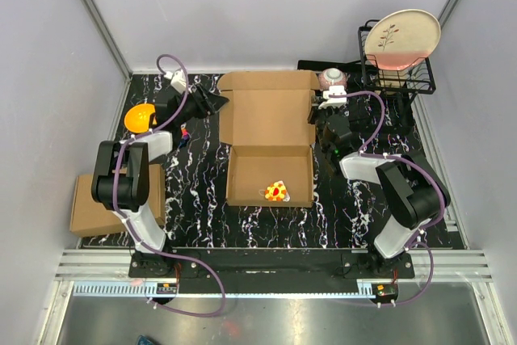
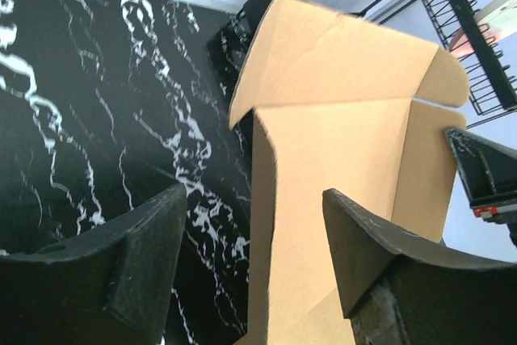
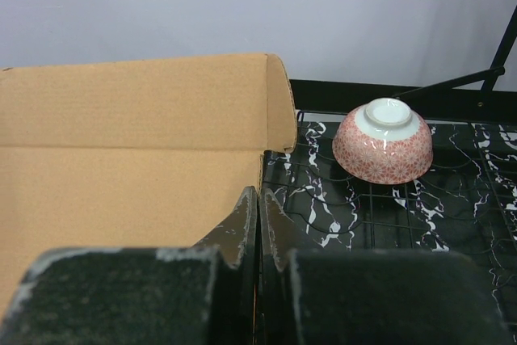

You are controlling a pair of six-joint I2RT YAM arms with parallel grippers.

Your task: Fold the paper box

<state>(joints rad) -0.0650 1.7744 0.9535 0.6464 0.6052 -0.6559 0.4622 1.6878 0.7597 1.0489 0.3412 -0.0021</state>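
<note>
the paper box (image 1: 271,131) lies open mid-table; its left edge sits between the left gripper's (image 2: 254,199) spread jaws, and the right gripper (image 3: 258,199) is clenched just beside its right edge.

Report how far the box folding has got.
Done: the paper box has its tray walls standing. In hand: the left gripper, open, straddles a cardboard edge by the lid; the right gripper, shut, sits at the lid's right edge, grip unclear. Left: the lid lies open, not yet folded over the tray.
</note>
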